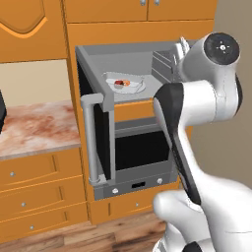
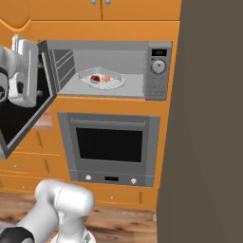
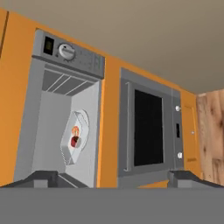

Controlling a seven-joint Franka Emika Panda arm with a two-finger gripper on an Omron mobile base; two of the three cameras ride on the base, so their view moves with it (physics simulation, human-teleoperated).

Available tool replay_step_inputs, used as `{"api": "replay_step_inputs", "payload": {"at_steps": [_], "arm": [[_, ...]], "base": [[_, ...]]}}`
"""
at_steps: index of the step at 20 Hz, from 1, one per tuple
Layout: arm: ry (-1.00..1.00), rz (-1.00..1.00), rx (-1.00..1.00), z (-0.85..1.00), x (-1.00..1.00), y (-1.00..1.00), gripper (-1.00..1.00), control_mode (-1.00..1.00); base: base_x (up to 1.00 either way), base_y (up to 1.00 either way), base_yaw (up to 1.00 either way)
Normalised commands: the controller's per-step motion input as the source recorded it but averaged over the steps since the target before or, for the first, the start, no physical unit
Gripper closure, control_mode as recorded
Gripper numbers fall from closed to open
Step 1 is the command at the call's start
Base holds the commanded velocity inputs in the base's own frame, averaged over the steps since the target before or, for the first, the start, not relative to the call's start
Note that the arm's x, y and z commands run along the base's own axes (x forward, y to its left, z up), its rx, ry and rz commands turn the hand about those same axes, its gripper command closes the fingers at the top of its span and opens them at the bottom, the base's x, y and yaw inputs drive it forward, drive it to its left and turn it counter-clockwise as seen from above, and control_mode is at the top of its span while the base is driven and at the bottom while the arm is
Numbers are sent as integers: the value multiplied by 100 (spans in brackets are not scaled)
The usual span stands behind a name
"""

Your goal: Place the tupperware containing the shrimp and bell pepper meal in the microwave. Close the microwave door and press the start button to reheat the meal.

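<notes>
The microwave (image 2: 137,50) stands open, with its door (image 2: 26,116) swung out to the left and the thick handle (image 1: 90,140) at the door's outer edge. Inside, the white tupperware (image 2: 105,80) rests on the round turntable and holds a red bell pepper (image 3: 75,141) and an orange shrimp piece (image 3: 75,130). The tupperware (image 1: 125,83) is flat and fully inside the cavity. My gripper (image 3: 113,178) is open and holds nothing. It hangs in front of the opening, back from it, with the white hand (image 2: 23,71) beside the door's inner face. The knob panel (image 2: 158,71) is on the right.
A larger grey oven (image 2: 109,144) with a dark window sits directly below the microwave. A marbled counter (image 1: 34,128) over orange drawers lies to the left. A tall dark wall (image 2: 209,118) stands at the right, and there is wood floor (image 1: 123,231) below.
</notes>
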Motion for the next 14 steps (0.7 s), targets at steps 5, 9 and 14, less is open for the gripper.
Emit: {"api": "replay_step_inputs", "payload": {"at_steps": [5, 9, 14], "arm": [[-3, 0, 0, 2, -97, 51, -100, -100], [-12, 0, 0, -6, -62, 63, -100, -100], [-10, -1, 0, -16, -26, 70, -100, -100]], "base": [[0, 0, 0], [0, 0, 0], [0, 0, 0]]}}
